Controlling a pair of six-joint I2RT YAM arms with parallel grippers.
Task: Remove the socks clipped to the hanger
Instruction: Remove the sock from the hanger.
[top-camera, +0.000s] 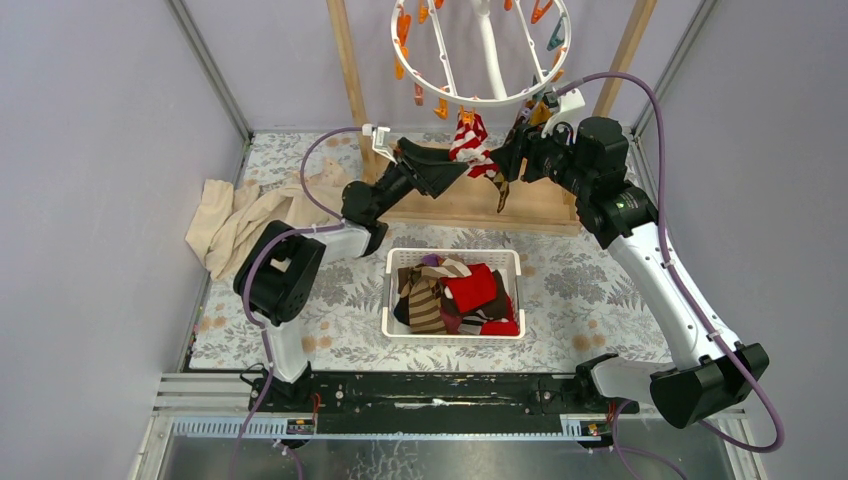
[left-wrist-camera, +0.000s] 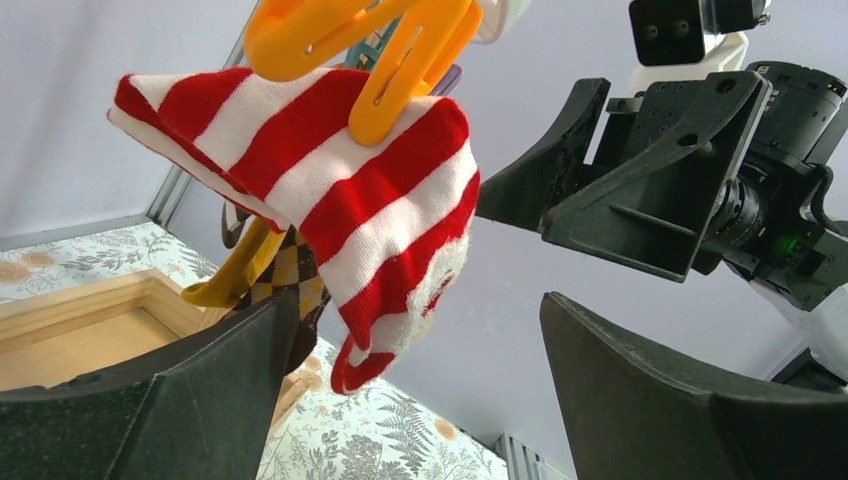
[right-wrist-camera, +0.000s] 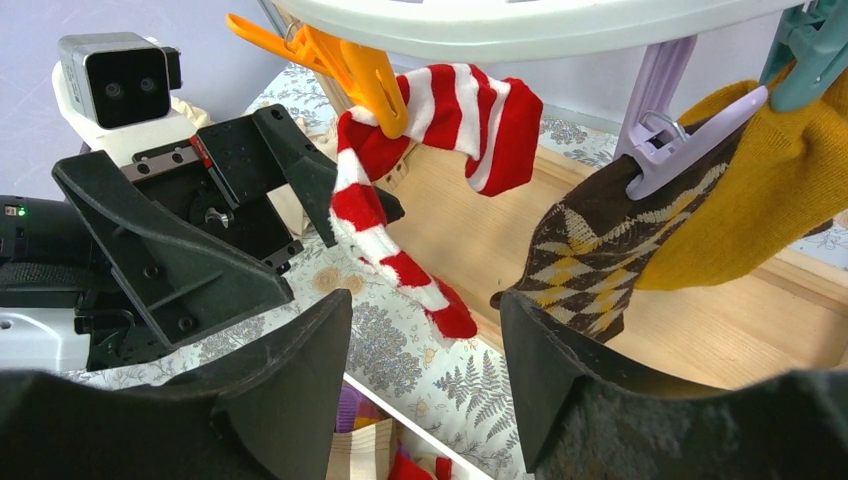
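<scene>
From above: striped sock (top-camera: 470, 140) pinned under hanger (top-camera: 490, 100), left dangling for an easy grab, flanked closely by left claw (top-camera: 458, 162) and right claw (top-camera: 505, 160). From left wrist: spread wide, holding nothing; toe hanging low between the fingers, cuff pinched by orange clip (left-wrist-camera: 400, 60). From right wrist: also released, empty; sock ahead, slightly left, not touching.
</scene>
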